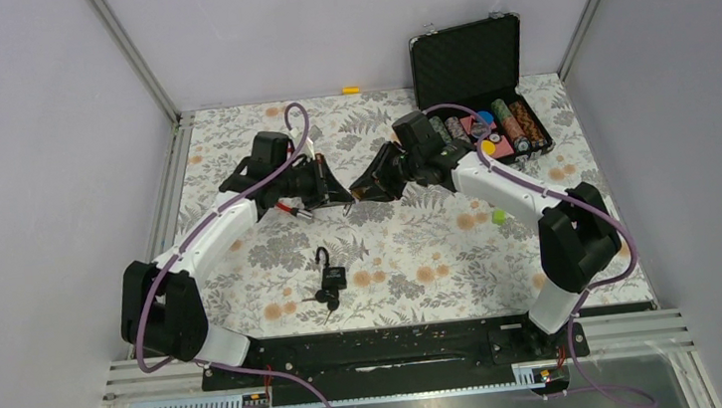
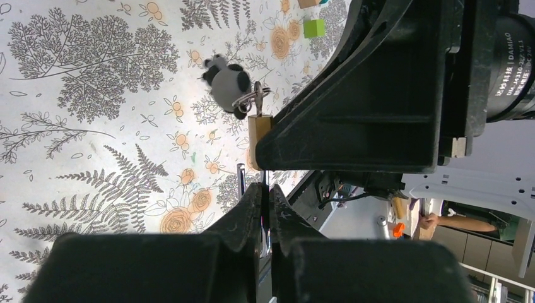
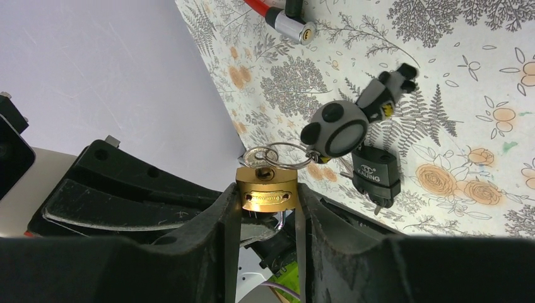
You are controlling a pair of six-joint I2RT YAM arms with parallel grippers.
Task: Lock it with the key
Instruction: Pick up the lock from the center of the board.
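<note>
A small brass padlock (image 3: 267,189) is held above the table between my two grippers. A key (image 3: 257,156) sits in its keyhole, and a ring and a panda charm (image 3: 334,129) hang from the key. My right gripper (image 3: 267,190) is shut on the padlock's body. My left gripper (image 2: 265,188) is shut on a thin metal piece at the padlock's shackle (image 2: 241,177), just under the brass body (image 2: 257,142). In the top view the two grippers meet tip to tip, the left one (image 1: 339,194) and the right one (image 1: 366,190).
A black padlock (image 1: 332,279) with keys lies on the floral mat nearer the bases. An open black case (image 1: 480,82) with poker chips stands at the back right. A green cube (image 1: 498,217) lies to the right. A red-cabled lock (image 3: 287,22) lies by the left arm.
</note>
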